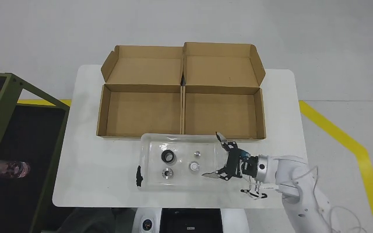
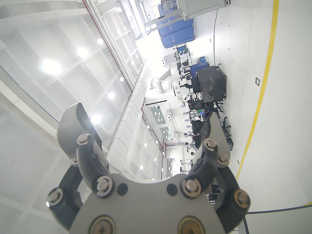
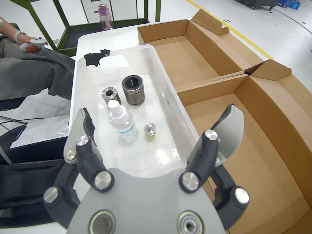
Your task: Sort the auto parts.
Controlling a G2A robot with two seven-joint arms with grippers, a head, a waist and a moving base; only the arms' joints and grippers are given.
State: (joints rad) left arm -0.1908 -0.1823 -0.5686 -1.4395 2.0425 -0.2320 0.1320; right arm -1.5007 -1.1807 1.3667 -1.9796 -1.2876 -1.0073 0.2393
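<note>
Four items (image 1: 168, 156) stood in the tray (image 1: 180, 180) for pickup; right claw (image 1: 211, 154) hung wide open at its 3 o'clock end.

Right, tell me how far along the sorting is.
Done: nothing; the two cardboard boxes hold no part. In hand: nothing; the right gripper is open over the end of the clear tray, and the left gripper is open, aimed out across the room. Left: the large bearing, small bushing, small fitting and bottle, all in the tray.
</note>
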